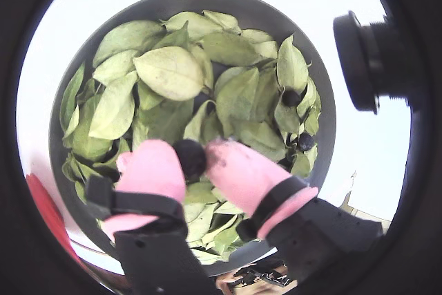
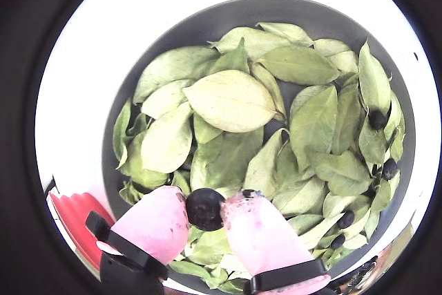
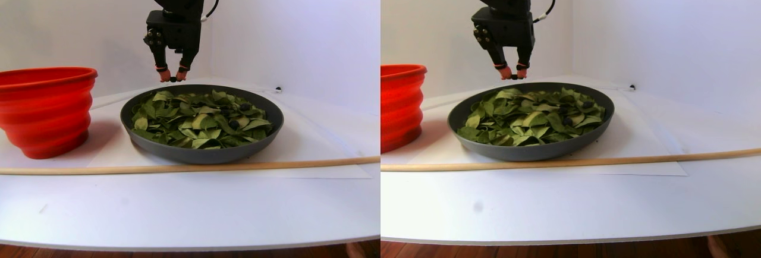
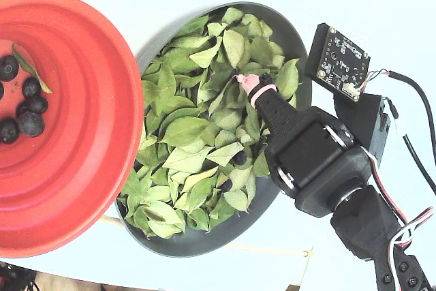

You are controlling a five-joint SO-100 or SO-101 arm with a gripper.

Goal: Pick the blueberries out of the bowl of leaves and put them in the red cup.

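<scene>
Hand [image 2: 205, 210] pinching one blueberry [image 2: 205, 208] btwn pink fingertips [image 2: 155, 220], above leaves [image 2: 231, 100] in bowl [image 2: 207, 29]

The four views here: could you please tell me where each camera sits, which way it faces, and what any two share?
A wrist view: rides above the gripper, looking down into the bowl of leaves.
A wrist view: same, closer; the pink fingertips pinch a blueberry, as both show.
Stereo pair view: at table height, side-on; arm hangs over the bowl, red cup at left.
Fixed view: overhead, facing down; blueberries in the cup.
</scene>
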